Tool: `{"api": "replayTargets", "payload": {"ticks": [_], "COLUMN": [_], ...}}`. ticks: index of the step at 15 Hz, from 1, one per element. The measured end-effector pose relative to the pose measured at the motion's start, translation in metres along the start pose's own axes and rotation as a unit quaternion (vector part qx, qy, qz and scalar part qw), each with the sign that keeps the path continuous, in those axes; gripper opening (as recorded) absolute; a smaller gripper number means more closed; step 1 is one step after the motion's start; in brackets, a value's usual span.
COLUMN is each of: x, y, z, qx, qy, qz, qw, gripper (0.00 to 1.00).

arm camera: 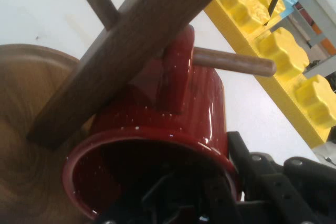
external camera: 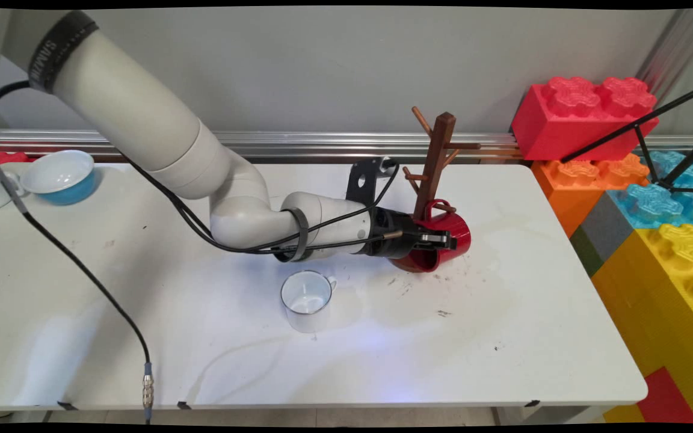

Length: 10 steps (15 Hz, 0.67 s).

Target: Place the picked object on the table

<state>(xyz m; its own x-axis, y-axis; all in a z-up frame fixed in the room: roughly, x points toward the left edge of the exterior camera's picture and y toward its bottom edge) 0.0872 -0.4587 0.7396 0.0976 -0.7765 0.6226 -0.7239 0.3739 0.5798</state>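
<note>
White tabletop (external camera: 503, 337), scuffed and stained, runs back to a grey wall with big plastic blocks (external camera: 587, 114) beyond the jaws. From above, the gripper (external camera: 437, 239) is clamped on the rim of a glossy red mug (external camera: 452, 243), tipped sideways, its handle hooked on a low peg of the wooden mug tree (external camera: 437, 162); pulling the mug off the peg remains. A white cup (external camera: 306, 299) stands behind and beside the jaws.

At the hand, one finger sits inside the speckled enamel mug (arm camera: 199, 124), the round peg (arm camera: 236, 61) passing through its handle against the square post.

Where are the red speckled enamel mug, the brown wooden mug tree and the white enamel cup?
red speckled enamel mug (arm camera: 205, 114), hand view, on its outer wall.
brown wooden mug tree (external camera: 437, 162), main view, on its upright post.
white enamel cup (external camera: 305, 294), main view, inside its opening.
</note>
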Motion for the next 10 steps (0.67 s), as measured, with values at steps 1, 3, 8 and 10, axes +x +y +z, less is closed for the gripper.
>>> {"api": "replayTargets", "payload": {"ticks": [1,3,8,10], "x": [0.0,-0.001,0.006,0.009], "y": [0.001,0.002,0.015,0.021], "z": [-0.002,-0.006,-0.019,-0.023], "qx": [-0.002,-0.006,-0.025,-0.033], "qy": [0.0,0.0,0.005,0.007], "qz": [-0.001,-0.002,-0.005,-0.005], "qw": [1.0,1.0,0.9997,0.9994], "gripper": [0.0,0.0,0.0,0.0]}}
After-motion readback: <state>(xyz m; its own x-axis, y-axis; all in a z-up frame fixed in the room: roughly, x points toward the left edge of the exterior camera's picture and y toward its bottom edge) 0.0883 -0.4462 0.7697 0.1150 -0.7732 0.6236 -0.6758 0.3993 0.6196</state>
